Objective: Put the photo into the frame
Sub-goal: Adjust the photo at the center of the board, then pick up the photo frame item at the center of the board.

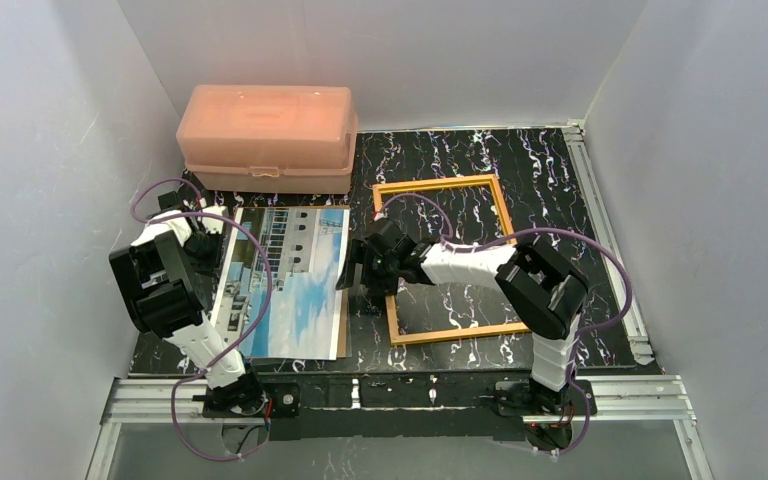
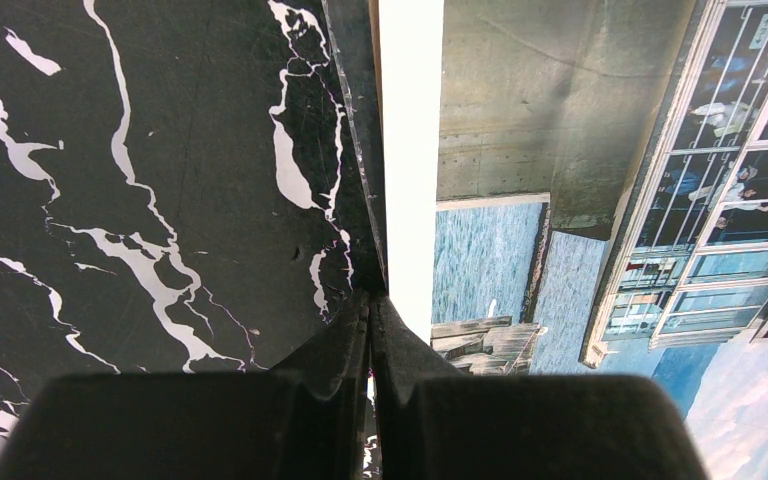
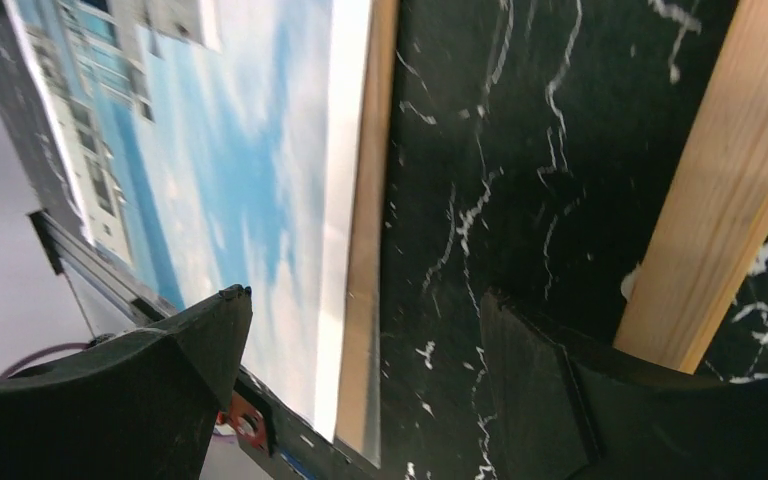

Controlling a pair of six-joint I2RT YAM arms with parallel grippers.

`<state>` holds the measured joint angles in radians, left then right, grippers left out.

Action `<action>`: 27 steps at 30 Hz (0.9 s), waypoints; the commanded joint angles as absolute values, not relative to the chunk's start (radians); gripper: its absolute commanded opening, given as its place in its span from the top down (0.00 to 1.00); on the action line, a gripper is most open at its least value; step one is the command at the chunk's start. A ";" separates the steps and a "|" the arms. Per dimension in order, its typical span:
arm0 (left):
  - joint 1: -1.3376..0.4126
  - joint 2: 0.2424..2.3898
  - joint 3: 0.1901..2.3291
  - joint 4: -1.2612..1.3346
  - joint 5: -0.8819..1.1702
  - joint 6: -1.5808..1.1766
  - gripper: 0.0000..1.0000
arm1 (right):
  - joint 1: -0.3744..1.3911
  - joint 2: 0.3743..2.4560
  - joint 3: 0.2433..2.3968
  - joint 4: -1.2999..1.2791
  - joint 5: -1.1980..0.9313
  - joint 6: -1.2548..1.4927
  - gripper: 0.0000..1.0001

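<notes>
The photo, blue sky and a white building, lies face up at the left on the brown backing board, which shows as a strip along its right edge. The frame lies flat to the right, back side up. My left gripper is shut on the photo's white left border, its fingertips pressed together. My right gripper is open. It straddles the right edge of the photo and the board. The frame's wooden rail lies just beyond its right finger.
A pink plastic box stands at the back left, behind the photo. Everything rests on a black marbled mat. White walls close in on the left, back and right. Metal rails run along the near and right edges.
</notes>
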<state>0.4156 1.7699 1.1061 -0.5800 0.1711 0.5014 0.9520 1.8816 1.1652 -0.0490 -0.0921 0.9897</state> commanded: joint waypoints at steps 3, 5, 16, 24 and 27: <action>0.404 1.814 1.058 -0.602 0.210 0.505 1.00 | 0.999 1.861 1.150 -0.102 -0.125 0.988 0.09; 0.403 1.813 1.057 -0.603 0.211 0.503 1.00 | 1.011 1.877 1.158 -0.106 -0.133 0.990 0.09; 0.403 1.805 1.025 -0.591 0.218 0.513 1.00 | 1.043 1.920 1.162 -0.051 -0.176 1.053 0.09; 0.402 1.802 1.009 -0.571 0.230 0.521 1.00 | 1.045 1.962 1.227 -0.059 -0.188 1.075 0.09; 0.403 1.809 1.016 -0.576 0.232 0.526 1.00 | 1.044 1.970 1.249 -0.055 -0.202 1.082 0.09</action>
<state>0.4156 1.7481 1.0756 -0.5480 0.1749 0.5102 1.0409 1.9392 1.2034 -0.0444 -0.1940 1.0710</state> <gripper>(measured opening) 0.007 0.911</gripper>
